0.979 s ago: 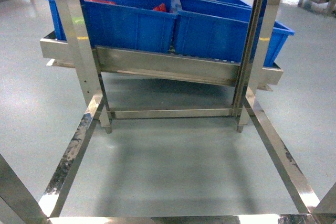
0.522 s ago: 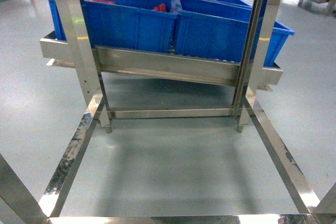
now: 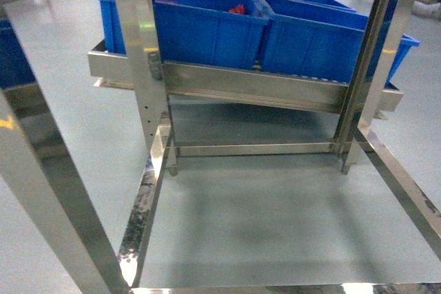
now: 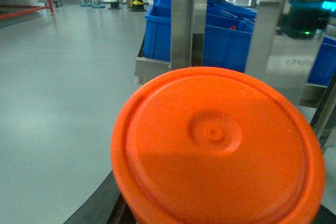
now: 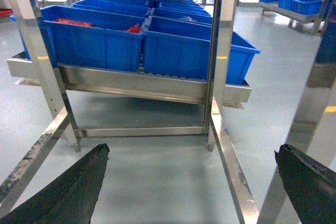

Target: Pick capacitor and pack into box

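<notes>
A round orange object (image 4: 218, 148) fills most of the left wrist view — smooth moulded plastic with a raised rim and a small dimpled boss at its centre; whether it is the capacitor cannot be told from any view. The left gripper itself is partly hidden behind it, its dark fingers closed on it. In the right wrist view the right gripper (image 5: 189, 187) has its dark, matte fingers (image 5: 73, 187) spread wide at the frame's lower corners, with nothing between them. Ahead stands a polished stainless steel rack (image 3: 248, 87) with square uprights and a sloping shelf. Blue plastic bins (image 3: 207, 29) sit side by side along the shelf's front edge; something red (image 3: 238, 9) shows in one. No legible writing appears. The floor (image 3: 275, 218) is smooth grey.
</notes>
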Controlling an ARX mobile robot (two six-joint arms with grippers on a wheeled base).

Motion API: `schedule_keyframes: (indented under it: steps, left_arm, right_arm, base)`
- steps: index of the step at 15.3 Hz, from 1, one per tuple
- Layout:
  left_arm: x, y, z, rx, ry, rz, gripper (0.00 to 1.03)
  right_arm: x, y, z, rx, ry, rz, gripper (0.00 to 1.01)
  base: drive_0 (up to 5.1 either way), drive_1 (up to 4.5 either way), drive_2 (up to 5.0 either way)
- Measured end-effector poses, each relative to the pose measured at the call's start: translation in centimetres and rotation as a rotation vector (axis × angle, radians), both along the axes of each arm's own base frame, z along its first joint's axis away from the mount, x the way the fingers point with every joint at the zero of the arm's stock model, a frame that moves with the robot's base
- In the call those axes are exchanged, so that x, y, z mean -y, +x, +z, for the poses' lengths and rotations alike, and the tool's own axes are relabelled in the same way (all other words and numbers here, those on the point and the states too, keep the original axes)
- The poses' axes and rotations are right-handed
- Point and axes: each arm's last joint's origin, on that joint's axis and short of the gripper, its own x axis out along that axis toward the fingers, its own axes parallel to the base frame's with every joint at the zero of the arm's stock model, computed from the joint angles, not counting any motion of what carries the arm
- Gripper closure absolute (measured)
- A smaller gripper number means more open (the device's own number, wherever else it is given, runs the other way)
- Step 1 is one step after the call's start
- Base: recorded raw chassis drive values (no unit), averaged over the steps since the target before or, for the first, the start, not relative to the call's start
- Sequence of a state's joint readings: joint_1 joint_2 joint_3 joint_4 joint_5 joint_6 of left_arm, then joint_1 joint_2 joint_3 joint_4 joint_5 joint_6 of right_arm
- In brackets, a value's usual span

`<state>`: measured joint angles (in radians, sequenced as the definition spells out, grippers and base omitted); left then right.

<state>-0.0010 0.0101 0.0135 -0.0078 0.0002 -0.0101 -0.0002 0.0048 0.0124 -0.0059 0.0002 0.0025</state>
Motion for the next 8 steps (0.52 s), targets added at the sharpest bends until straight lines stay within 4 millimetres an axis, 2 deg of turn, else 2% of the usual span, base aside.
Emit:
schedule_keyframes:
  steps: [8]
  left_arm:
    - [0.0, 0.0, 0.04, 0.004, 0.0, 0.001, 0.59]
  right_arm:
    - [0.0, 0.0, 0.01, 0.002, 0.0, 0.0, 0.03]
  base:
    - [-4.9, 2.59, 2.6]
